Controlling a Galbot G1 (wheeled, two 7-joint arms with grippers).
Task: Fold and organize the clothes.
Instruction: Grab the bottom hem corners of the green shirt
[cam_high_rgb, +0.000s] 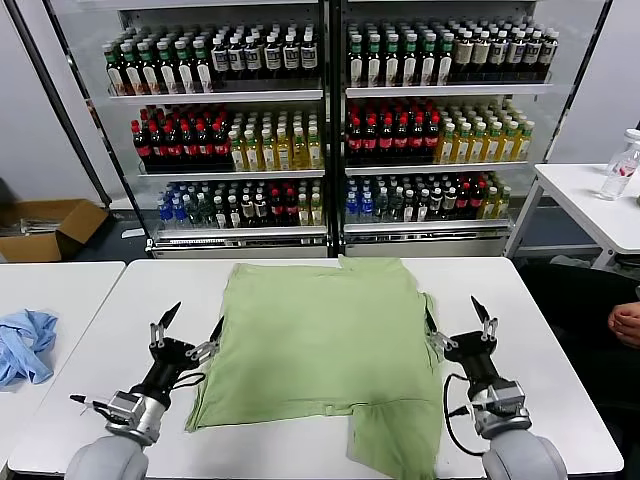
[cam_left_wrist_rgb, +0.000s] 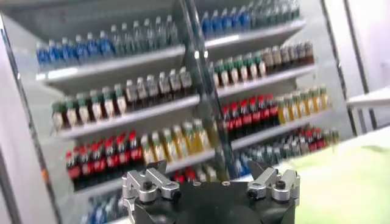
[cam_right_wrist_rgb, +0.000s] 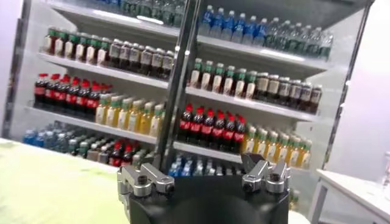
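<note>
Shop-like lab w/ drinks fridge (cam_high_rgb: 325, 120)

No text, brand, number or sign is legible in any view. The labels on the bottles (cam_high_rgb: 270, 150) filling the shelves of the glass-fronted cooler (cam_high_rgb: 330, 120) appear only as bands of colour, too small to read. The green shirt (cam_high_rgb: 325, 345) on the table (cam_high_rgb: 520, 330) shows no readable print, and the cardboard box (cam_high_rgb: 45, 228) on the floor bears no discernible marking.
</note>
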